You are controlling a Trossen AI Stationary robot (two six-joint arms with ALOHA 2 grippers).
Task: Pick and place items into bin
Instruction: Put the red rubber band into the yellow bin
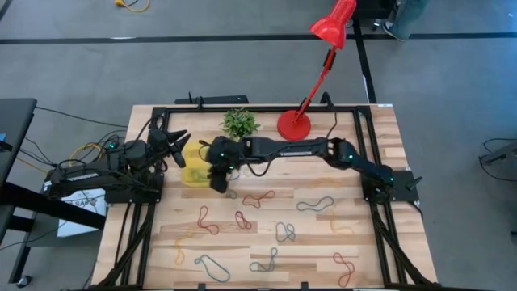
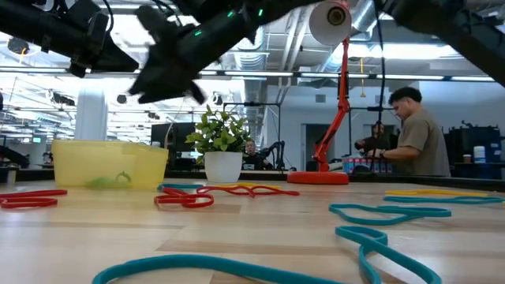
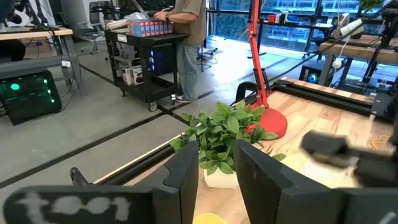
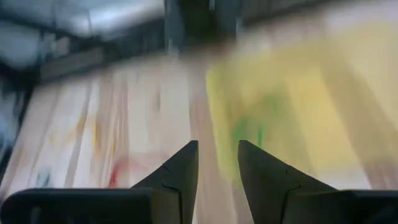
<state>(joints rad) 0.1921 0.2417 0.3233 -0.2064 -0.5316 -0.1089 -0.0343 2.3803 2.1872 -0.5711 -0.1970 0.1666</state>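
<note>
On the wooden table [image 1: 355, 242], the right gripper [image 1: 216, 179] hangs released beside the bin [image 1: 195, 173].

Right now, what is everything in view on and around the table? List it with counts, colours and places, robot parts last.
bin: one, yellow, left of table centre; a green band lies inside.
loose bands: about a dozen, red, teal, grey, yellow and orange, spread over the near half of the table.
potted plant: one, green in a white pot, far edge.
lamp: one, red, base beside the plant.
table: one, light wood, with a black frame.
person: one, standing in the room beyond the table.
left gripper: black, open, beside the bin's left edge.
right gripper: black, fingers apart, empty, at the bin's right edge.
</note>
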